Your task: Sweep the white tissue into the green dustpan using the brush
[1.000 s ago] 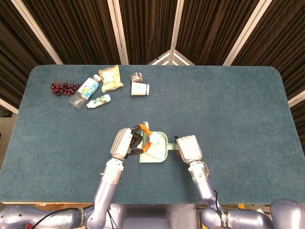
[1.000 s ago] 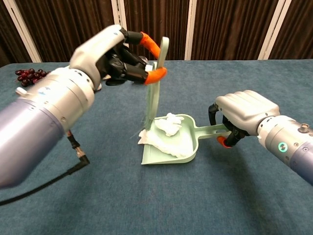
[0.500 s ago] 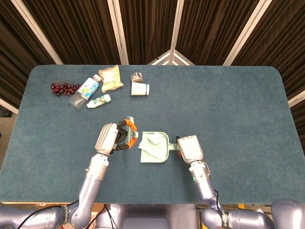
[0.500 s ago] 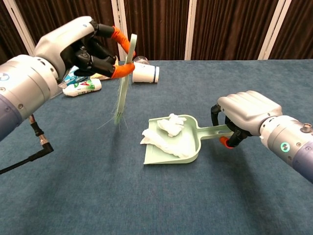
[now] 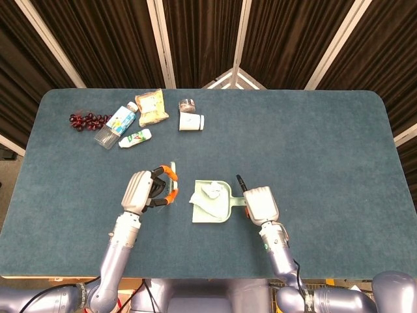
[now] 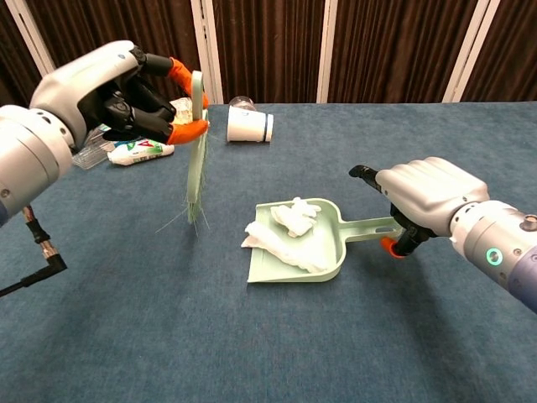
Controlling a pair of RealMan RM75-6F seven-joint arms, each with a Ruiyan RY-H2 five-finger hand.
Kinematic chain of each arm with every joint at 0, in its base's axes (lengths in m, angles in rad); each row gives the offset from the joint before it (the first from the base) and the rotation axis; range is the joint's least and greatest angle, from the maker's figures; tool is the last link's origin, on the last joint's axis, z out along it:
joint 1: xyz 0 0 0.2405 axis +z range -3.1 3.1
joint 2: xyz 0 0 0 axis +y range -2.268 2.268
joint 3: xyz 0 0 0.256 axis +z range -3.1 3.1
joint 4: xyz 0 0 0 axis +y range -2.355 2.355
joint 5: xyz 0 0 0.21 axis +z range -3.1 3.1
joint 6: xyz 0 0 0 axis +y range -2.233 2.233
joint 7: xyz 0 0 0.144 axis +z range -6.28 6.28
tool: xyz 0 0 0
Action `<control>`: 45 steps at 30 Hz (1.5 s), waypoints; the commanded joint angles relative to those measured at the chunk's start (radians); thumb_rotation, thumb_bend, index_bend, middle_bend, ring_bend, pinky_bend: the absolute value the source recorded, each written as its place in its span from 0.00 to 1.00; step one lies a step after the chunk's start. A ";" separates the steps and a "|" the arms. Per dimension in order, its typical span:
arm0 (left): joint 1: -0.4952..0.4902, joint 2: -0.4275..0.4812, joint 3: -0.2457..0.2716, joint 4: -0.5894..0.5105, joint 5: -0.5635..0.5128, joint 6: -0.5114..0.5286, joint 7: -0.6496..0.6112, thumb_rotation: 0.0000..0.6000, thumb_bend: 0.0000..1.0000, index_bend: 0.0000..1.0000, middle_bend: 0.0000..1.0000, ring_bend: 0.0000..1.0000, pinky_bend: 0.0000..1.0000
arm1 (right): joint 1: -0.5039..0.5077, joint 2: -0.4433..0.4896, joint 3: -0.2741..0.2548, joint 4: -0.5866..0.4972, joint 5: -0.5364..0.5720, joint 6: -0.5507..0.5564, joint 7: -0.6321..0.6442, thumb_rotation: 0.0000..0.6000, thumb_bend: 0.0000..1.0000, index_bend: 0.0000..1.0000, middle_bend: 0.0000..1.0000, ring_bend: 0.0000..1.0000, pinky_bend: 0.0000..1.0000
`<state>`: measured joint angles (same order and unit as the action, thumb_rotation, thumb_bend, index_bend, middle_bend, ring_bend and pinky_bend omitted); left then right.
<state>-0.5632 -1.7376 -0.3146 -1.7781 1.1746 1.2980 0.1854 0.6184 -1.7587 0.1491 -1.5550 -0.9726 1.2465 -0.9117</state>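
Left robot hand point(image 6: 126, 88) raised, fingers pinched closed; right robot hand point(image 6: 424, 201) low, one finger extended

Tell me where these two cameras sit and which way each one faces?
Head view: high above, looking straight down on the table; both arms reach in from the bottom edge.
Chest view: above the table, angled down, looking forward across it toward the curtains; the arms enter from the sides.
Shared: left hand holding the brush, right hand at the green dustpan containing white tissue.
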 commanded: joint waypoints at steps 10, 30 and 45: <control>0.018 0.079 0.006 -0.059 0.008 0.009 0.027 1.00 0.68 0.80 1.00 1.00 1.00 | -0.028 0.083 -0.041 -0.093 -0.023 0.057 -0.050 1.00 0.36 0.00 0.85 0.78 0.85; -0.112 0.338 0.133 -0.273 -0.291 -0.011 0.869 1.00 0.66 0.73 1.00 0.99 1.00 | -0.086 0.241 -0.052 -0.215 -0.082 0.088 0.058 1.00 0.36 0.00 0.85 0.78 0.85; -0.136 0.424 0.150 -0.329 -0.356 0.042 0.910 1.00 0.00 0.00 0.83 0.86 1.00 | -0.096 0.267 -0.048 -0.253 -0.086 0.090 0.069 1.00 0.36 0.00 0.85 0.78 0.85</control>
<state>-0.7007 -1.3193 -0.1662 -2.1028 0.8132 1.3361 1.1030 0.5228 -1.4918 0.1012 -1.8082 -1.0590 1.3365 -0.8423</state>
